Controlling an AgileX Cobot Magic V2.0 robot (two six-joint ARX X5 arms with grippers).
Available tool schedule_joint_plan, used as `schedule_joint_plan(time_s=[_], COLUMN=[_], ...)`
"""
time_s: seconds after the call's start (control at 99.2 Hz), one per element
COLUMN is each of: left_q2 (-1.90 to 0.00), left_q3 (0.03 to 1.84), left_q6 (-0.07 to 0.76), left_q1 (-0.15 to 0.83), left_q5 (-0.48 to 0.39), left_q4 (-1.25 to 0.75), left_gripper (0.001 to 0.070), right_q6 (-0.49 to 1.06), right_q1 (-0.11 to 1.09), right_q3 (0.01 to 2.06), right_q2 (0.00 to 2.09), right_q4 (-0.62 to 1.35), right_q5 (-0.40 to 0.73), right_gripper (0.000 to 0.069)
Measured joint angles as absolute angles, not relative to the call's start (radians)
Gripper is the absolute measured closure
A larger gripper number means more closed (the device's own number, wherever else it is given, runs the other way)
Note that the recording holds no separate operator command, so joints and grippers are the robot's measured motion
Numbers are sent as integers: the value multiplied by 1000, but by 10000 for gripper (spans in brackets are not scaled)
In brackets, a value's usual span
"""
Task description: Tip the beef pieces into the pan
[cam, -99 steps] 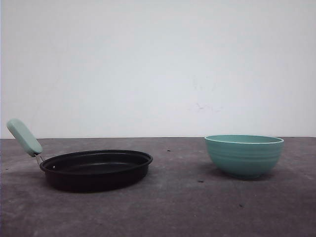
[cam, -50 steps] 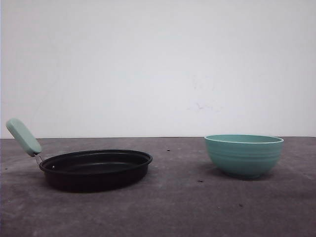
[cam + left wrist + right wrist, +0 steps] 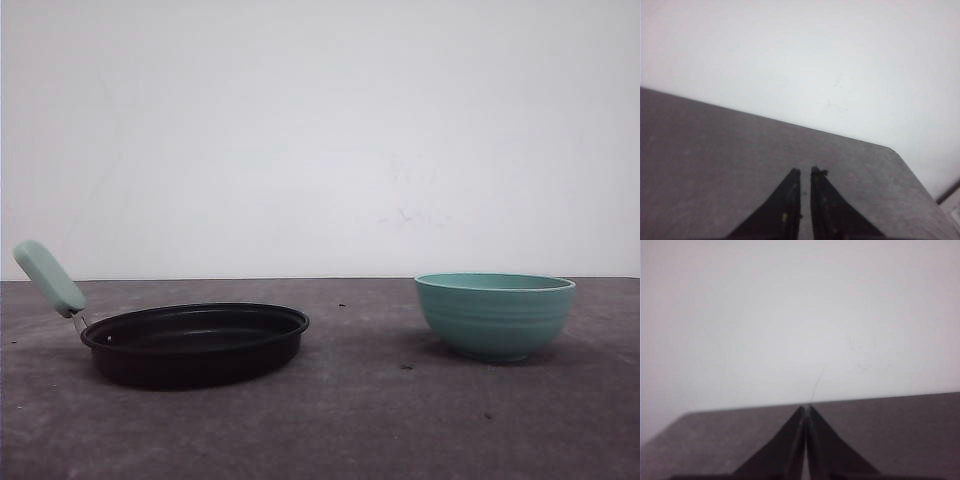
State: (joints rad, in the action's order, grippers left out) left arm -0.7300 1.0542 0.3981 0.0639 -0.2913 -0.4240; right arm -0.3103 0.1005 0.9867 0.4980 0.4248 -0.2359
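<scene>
Shallow round black frying pan [image 3: 195, 343] with mint-green handle, resting on dark grey table [image 3: 360, 420], well left of teal ribbed ceramic bowl [image 3: 495, 315]. Beef pieces: bowl contents hidden, cannot tell. Left gripper [image 3: 805, 172] nearly closed, narrow slit; right gripper [image 3: 805, 408] pressed together, both holding nothing.

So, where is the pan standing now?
In the front view the pan sits on the left part of the table, its handle pointing up-left, well apart from the teal bowl on the right.

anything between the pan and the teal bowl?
No objects: front view shows bare grey table, a few dark specks, between the pan and the bowl.
</scene>
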Motion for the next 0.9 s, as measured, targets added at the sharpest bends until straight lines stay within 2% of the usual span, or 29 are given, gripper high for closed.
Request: schedule_joint_plan(time_s=[0.101,0.212,0.272,0.333,0.454,0.494,0.544,0.595,0.706,0.897], left_q2=[-846,-895,-894,-887,-886,-889,-892,-892,-884,-889], left_q3=[1195,1280,1295,1296,1297,1297,1297,1292,1240,980], left_q6=[388,384,384,384,380,376,369,357,340,355], left_q1=[72,89,97,100,103,104,108,113,122,122], left_q5=[-321,-348,-352,-353,-355,-354,-342,-328,-309,-309], left_q4=[-472,-502,-503,-515,-567,-583,-608,-627,-619,-500], left_gripper=[692,683,642,505,151,81,37,17,17,17], right_q6=[-245,-199,-187,-182,-179,-179,-179,-179,-178,-164], right_q1=[101,101,101,101,101,101,101,101,101,101], right_q3=[1154,1246,1257,1256,1256,1256,1256,1256,1256,1256], right_q2=[631,719,744,756,768,767,769,770,774,777], right_q4=[537,595,603,616,639,643,644,644,644,683], right_q5=[-236,-268,-302,-327,-338,-338,-338,-337,-337,-334], right_gripper=[689,686,647,528,171,75,6,8,8,8])
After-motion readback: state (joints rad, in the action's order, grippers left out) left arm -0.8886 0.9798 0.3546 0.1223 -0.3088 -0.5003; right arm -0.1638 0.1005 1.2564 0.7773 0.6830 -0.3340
